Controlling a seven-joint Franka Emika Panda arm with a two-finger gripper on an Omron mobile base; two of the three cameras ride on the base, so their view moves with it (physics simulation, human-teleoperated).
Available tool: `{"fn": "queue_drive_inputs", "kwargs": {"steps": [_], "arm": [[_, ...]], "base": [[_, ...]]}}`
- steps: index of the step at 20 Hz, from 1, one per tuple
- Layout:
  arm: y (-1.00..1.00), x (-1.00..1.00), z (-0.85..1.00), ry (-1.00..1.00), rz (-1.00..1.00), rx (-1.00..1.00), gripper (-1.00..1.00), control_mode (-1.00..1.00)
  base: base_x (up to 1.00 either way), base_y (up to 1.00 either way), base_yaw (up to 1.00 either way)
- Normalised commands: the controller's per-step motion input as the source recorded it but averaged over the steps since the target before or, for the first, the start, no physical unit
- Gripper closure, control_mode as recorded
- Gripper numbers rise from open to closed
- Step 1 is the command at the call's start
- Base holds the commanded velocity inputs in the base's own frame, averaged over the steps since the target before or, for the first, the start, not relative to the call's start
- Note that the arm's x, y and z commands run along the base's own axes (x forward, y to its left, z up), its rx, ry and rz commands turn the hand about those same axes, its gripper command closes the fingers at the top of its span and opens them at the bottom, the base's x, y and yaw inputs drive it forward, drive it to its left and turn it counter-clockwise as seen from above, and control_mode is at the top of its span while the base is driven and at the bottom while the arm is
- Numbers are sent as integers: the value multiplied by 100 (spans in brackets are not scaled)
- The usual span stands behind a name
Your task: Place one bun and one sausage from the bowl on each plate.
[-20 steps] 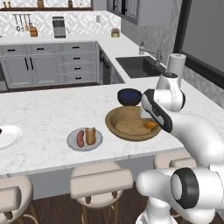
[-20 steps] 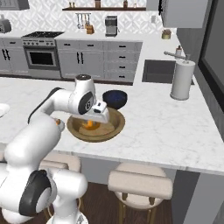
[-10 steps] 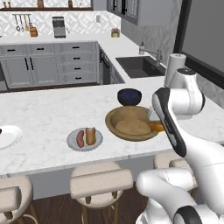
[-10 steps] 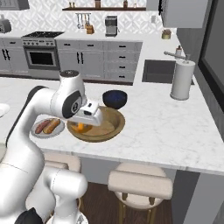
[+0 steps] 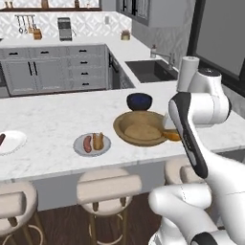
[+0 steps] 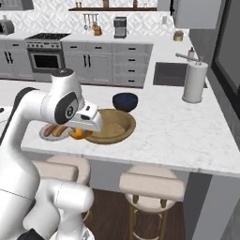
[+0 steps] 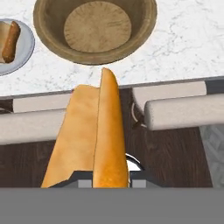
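- Wooden bowl (image 5: 139, 128) on the bench (image 5: 52, 119) looks empty from my hand view.
- Grey plate (image 5: 92, 144) holds a sausage and a bun; white plate (image 5: 10, 142) seems to hold something dark.
- My gripper (image 7: 111, 177) clamps a bun (image 7: 94, 135) by the bench edge.
- Dark blue bowl (image 6: 125, 101) behind; stools (image 5: 108, 185) below.

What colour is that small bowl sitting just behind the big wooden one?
The small bowl is dark navy blue, clearest in the right base view.

Kitchen, sink (image 5: 150, 70), oven (image 6: 45, 60) (probably), stools (image 5: 109, 187)
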Motion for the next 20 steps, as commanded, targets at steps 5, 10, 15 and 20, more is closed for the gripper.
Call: {"fn": "queue_drive_inputs", "kwargs": {"steps": [5, 10, 15, 20], "arm": [[0, 0, 0, 0, 0, 0, 100, 100], [0, 0, 0, 0, 0, 0, 100, 100], [0, 0, 0, 0, 0, 0, 100, 100], [0, 0, 0, 0, 0, 0, 100, 100]], "base": [[-84, 83, 6], [-19, 100, 6], [5, 100, 0], [22, 100, 0]]}}
